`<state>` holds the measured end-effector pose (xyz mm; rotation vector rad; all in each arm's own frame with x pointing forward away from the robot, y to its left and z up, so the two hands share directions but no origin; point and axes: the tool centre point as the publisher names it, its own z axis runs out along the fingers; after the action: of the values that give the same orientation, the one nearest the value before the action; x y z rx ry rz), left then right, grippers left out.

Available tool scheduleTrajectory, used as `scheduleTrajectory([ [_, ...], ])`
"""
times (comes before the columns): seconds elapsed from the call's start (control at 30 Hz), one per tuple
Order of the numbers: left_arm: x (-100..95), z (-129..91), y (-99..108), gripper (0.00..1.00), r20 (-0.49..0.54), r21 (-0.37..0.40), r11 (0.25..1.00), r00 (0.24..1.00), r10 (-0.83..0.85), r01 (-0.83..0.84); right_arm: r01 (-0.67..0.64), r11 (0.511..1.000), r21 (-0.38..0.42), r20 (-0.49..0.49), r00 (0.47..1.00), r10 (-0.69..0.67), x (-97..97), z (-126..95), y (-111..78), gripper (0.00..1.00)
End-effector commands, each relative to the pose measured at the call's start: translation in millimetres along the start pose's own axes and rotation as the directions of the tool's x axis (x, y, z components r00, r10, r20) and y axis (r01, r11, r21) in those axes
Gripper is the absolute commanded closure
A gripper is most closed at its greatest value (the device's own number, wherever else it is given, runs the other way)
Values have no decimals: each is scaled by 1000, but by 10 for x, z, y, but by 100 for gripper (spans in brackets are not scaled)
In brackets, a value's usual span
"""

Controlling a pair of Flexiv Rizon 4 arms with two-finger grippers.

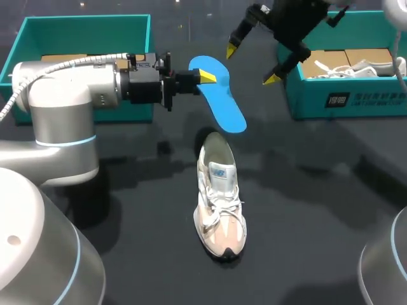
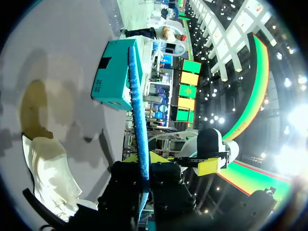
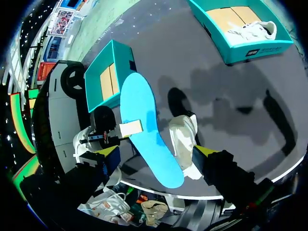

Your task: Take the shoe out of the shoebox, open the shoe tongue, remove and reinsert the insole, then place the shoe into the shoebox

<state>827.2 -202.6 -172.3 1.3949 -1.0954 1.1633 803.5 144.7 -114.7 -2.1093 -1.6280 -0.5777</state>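
Left gripper [image 1: 205, 77] pinches thin blue insole [image 1: 222, 105]; pale shoe [image 1: 219, 203] upright (laced).

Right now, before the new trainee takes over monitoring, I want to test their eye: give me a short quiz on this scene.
1. True or false: the blue insole is inside the shoe.
2. Fill in: the right gripper has its fingers ___ and holds nothing.
3. What holds the insole? A) the left gripper B) the right gripper C) a person's hand

Key: 1 false, it is out of the shoe; 2 open; 3 A.
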Motion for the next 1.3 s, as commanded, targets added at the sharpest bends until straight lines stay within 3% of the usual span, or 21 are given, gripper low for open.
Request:
scheduleTrajectory([
  [0.03, -2, -2, 5, 100, 0, 1, 1000, 1000, 0, 0, 3, 1000, -24, -627, 779, -17, -104, 61, -84, 0],
  [0.23, -2, -2, 5, 100, 0, 1, 1000, 1000, 0, 0, 12, 1000, -29, -684, 729, -29, -158, 128, -68, 0],
  [0.67, -2, -2, 5, 100, 0, 1, 1000, 1000, 0, 0, 71, 995, -66, -720, 687, -97, -154, 144, -21, 0],
  [0.83, 37, -30, -5, 100, -5, 22, 997, 997, 73, -73, 80, 995, -58, -732, 675, -97, -142, 159, -10, 0],
  [1.1, 228, -107, -62, 100, -11, 97, 937, 941, 337, -335, 92, 995, -50, -751, 653, -98, -141, 180, 19, 0],
  [1.3, 318, -145, -83, 100, -8, 114, 808, 813, 582, -578, 108, 992, -59, -774, 622, -113, -162, 195, 28, 0],
])
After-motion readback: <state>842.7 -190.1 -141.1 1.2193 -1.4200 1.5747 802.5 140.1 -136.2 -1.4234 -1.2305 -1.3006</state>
